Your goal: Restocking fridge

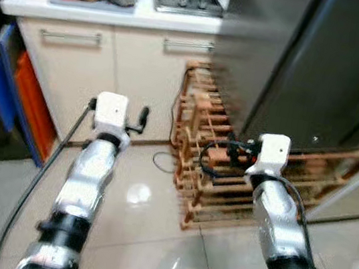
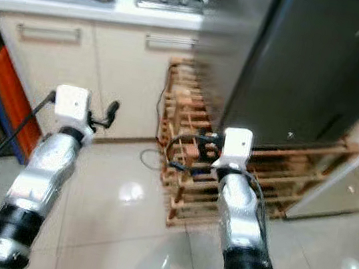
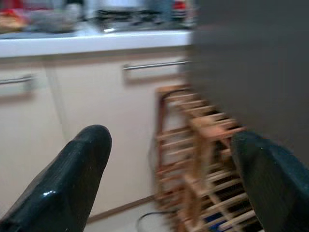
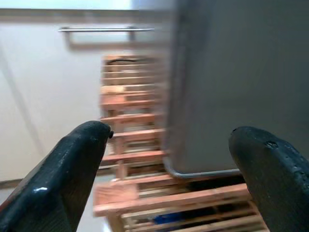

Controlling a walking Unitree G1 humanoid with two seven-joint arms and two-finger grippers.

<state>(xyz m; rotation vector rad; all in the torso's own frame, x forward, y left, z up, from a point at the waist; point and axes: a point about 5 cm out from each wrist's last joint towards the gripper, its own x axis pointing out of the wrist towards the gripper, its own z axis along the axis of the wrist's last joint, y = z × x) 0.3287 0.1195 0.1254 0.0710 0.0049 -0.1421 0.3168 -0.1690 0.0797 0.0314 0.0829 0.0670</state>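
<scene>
Ahead, fridge (image 1: pixel 324 68) corner near; both arms' fingers (image 3: pixel 72 179) (image 4: pixel 67 169) spread, empty.

The tall dark grey metal fridge (image 1: pixel 324 68) stands upright with its door closed, on top of the low wooden slatted rack (image 1: pixel 207 172), right beside it.

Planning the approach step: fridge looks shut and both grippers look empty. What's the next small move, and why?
Probably step closer and raise the right gripper toward the fridge door edge. The door is closed, the right gripper hangs open low before the wooden rack under it, and the left gripper is open and empty too. The food sits back on the counter.
</scene>
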